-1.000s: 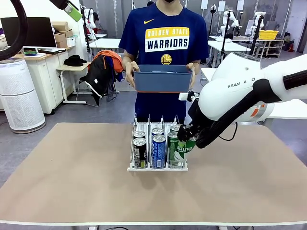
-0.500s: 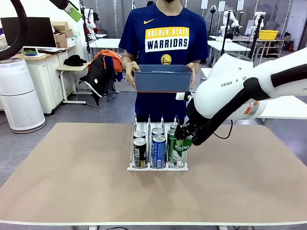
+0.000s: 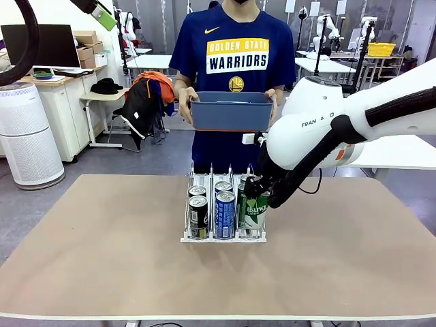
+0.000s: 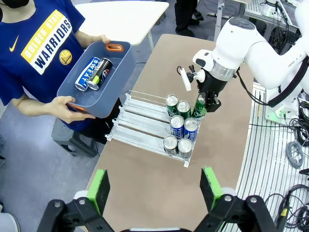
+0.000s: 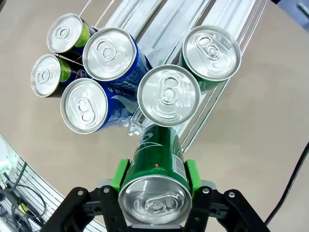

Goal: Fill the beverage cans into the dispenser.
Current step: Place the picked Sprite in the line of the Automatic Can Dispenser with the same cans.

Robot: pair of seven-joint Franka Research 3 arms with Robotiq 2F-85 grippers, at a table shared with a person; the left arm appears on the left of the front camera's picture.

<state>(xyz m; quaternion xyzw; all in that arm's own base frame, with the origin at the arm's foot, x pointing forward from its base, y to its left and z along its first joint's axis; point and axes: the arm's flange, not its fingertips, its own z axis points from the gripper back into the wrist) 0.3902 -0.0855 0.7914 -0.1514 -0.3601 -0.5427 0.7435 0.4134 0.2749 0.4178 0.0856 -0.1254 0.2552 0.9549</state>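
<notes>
The loading step is in hand: the right gripper (image 5: 157,179) is clamped on a tilted green can (image 5: 155,153) at the near end of the dispenser (image 4: 140,118), just beside its right lane. Six standing cans (image 5: 169,94) already fill that near end. The next move likely calls for righting the can and lowering it into the near end of the right lane, pushing the green cans there back, before letting go. The left gripper (image 4: 154,191) hangs high above the dispenser, fingers apart and empty, and a person holds a blue tub (image 3: 230,114) with two more cans (image 4: 94,73) beyond its far end.
</notes>
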